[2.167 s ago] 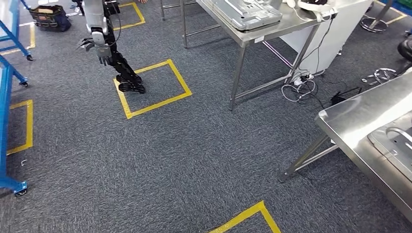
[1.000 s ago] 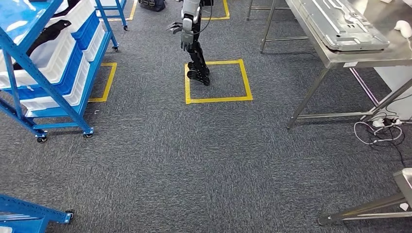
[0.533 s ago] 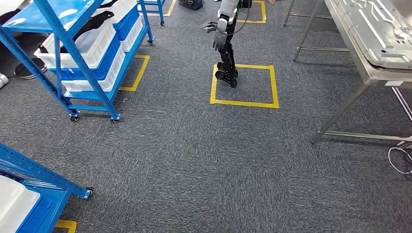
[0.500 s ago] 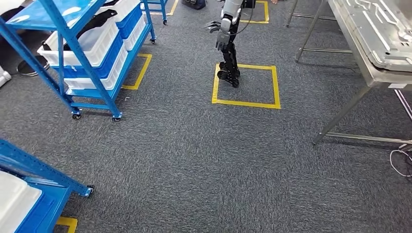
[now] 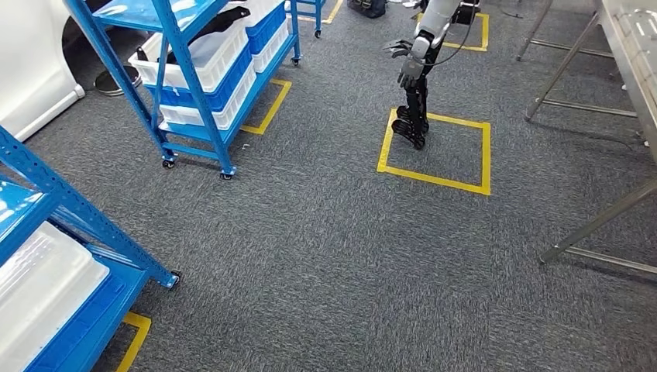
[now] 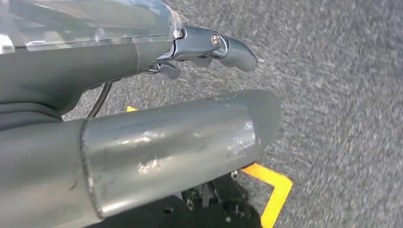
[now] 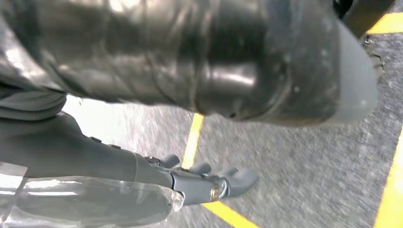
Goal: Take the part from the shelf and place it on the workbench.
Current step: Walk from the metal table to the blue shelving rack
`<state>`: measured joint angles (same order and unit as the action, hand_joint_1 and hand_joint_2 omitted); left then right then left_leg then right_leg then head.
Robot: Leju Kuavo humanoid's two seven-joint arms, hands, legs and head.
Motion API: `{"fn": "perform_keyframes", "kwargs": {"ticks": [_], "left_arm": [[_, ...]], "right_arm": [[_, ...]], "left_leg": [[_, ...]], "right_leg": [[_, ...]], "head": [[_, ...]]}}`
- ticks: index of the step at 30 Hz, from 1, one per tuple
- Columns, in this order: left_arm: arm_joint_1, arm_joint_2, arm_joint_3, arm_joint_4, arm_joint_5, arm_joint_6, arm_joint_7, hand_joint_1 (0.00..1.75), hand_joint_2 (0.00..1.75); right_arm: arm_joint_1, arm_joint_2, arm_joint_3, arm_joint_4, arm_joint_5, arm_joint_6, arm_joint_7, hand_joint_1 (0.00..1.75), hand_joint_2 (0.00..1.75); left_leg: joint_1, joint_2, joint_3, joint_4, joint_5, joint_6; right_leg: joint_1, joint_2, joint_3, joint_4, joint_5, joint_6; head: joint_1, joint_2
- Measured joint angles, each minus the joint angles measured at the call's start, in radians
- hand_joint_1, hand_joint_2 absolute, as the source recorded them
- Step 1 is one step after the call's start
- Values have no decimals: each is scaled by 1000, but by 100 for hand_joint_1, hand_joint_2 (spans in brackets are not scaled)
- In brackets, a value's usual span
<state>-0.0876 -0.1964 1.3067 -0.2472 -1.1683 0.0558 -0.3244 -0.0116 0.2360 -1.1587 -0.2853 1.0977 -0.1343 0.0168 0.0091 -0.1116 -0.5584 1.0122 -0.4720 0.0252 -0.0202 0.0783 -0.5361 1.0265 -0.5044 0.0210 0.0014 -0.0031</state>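
Grey carpet floor (image 5: 325, 256) with yellow tape squares: left hand (image 6: 142, 142) and right hand (image 7: 199, 183) hang empty, fingers loosely apart, nothing picked yet; head view adds the blue shelf (image 5: 197, 70) with a dark part (image 5: 213, 23) in a white bin and the workbench (image 5: 631, 46), both well apart.

High head view; floorward wrist views
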Motion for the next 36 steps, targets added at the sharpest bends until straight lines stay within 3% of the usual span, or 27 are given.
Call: {"fn": "perform_keyframes", "kwargs": {"ticks": [2,3,5,7,9,10,11,12,14,16,18,20,22,24,25,26,27,29,31,33,34,36], "left_arm": [[2,0,0,0,-1,2,0,0,0],[4,0,0,0,-2,3,0,0,0],[5,1,0,0,-4,6,-1,0,0],[1,0,-1,0,-5,6,-1,0,0],[0,-1,-1,0,-6,8,-1,0,0],[1,-2,-1,0,-7,9,-1,0,0],[2,-2,-1,0,-8,11,-1,0,0],[2,-2,-1,0,-8,13,-1,0,0],[0,-2,-2,0,-9,16,-1,0,0],[-1,-3,-2,0,-9,18,-1,0,0],[1,-3,-2,0,-9,19,-2,0,0],[2,-5,-2,0,-9,19,-3,0,0],[-1,-7,-2,0,-8,19,-4,0,0],[-2,-8,-2,0,-8,19,-4,0,0],[-1,-8,-2,0,-7,19,-4,0,0],[0,-8,-2,0,-7,19,-4,0,0],[1,-9,-2,0,-7,19,-4,0,0],[0,-11,-2,0,-7,19,-4,0,0],[-1,-13,-2,0,-7,19,-4,0,0],[1,-12,-2,0,-6,20,-4,0,0],[3,-12,-2,0,-5,20,-4,0,0],[3,-11,-2,0,-5,21,-2,0,0]], "right_arm": [[-4,-1,0,0,2,1,1,0,0],[-5,-1,-1,0,4,2,2,0,0],[-4,-1,-2,0,8,4,5,0,0],[-1,-2,-6,1,12,5,10,0,0],[0,-3,-8,1,16,5,14,0,0],[0,-4,-8,1,18,6,15,0,0],[-1,-5,-9,1,20,7,17,0,0],[-2,-6,-9,1,21,8,19,0,0],[-3,-7,-11,1,23,10,24,0,0],[-5,-10,-14,1,26,13,30,0,0],[-11,-14,-15,2,30,15,34,0,0],[-12,-19,-16,2,35,16,35,0,0],[-10,-25,-18,4,38,16,36,0,0],[-9,-28,-21,7,39,16,38,0,0],[-9,-30,-22,8,40,16,39,0,0],[-9,-31,-23,9,40,16,40,0,0],[-8,-33,-23,10,40,16,40,0,0],[-6,-36,-24,10,40,15,41,0,0],[-7,-38,-25,12,40,15,41,0,0],[-11,-39,-25,13,43,15,41,0,0],[-12,-39,-25,13,45,15,41,0,0],[-10,-39,-25,13,51,16,41,0,0]], "left_leg": [[1,-23,-7,-3,4,-15],[2,-20,-11,0,2,-21],[1,24,-36,51,-32,-30],[3,82,-94,173,-99,-38],[6,102,-137,269,-133,-45],[6,106,-134,268,-123,-46],[7,112,-109,225,-96,-45],[6,126,-68,153,-61,-42],[1,166,0,29,-20,-31],[-5,181,15,-6,-17,-20],[-5,160,15,-12,-11,-11],[1,139,21,-26,-1,2],[2,118,21,-32,6,11],[1,92,17,-30,8,13],[0,78,16,-28,8,14],[0,63,16,-25,7,13],[1,48,17,-22,5,12],[0,20,13,-12,2,6],[0,-2,3,-6,1,-6],[2,-22,-5,-6,4,-20],[2,-16,-9,-1,0,-25],[1,33,-40,64,-41,-33]], "right_leg": [[1,-15,2,-7,0,-8],[0,-27,4,-12,3,-14],[-4,-55,9,-23,8,-28],[0,-86,10,-25,8,-36],[3,-117,10,-25,5,-38],[4,-131,11,-25,4,-37],[5,-143,13,-25,2,-36],[6,-155,16,-24,0,-33],[9,-175,23,-23,-6,-25],[12,-192,29,-23,-9,-15],[12,-204,35,-25,-12,-3],[9,-167,26,6,-41,7],[6,-106,-25,117,-106,12],[6,-84,-90,241,-151,14],[6,-81,-103,262,-145,14],[5,-79,-97,241,-118,13],[4,-72,-74,183,-75,11],[0,-29,-19,49,-12,5],[-1,0,0,-6,-1,-1],[1,-16,2,-10,0,-9],[-1,-28,4,-14,2,-16],[-2,-56,10,-23,4,-30]], "head": [[0,0],[0,0],[-2,0],[-4,0],[-4,0],[-4,0],[-4,0],[-4,0],[-3,0],[-3,0],[-3,0],[-2,0],[0,0],[0,0],[0,0],[0,0],[0,0],[0,0],[0,0],[0,0],[0,0],[-2,0]]}}
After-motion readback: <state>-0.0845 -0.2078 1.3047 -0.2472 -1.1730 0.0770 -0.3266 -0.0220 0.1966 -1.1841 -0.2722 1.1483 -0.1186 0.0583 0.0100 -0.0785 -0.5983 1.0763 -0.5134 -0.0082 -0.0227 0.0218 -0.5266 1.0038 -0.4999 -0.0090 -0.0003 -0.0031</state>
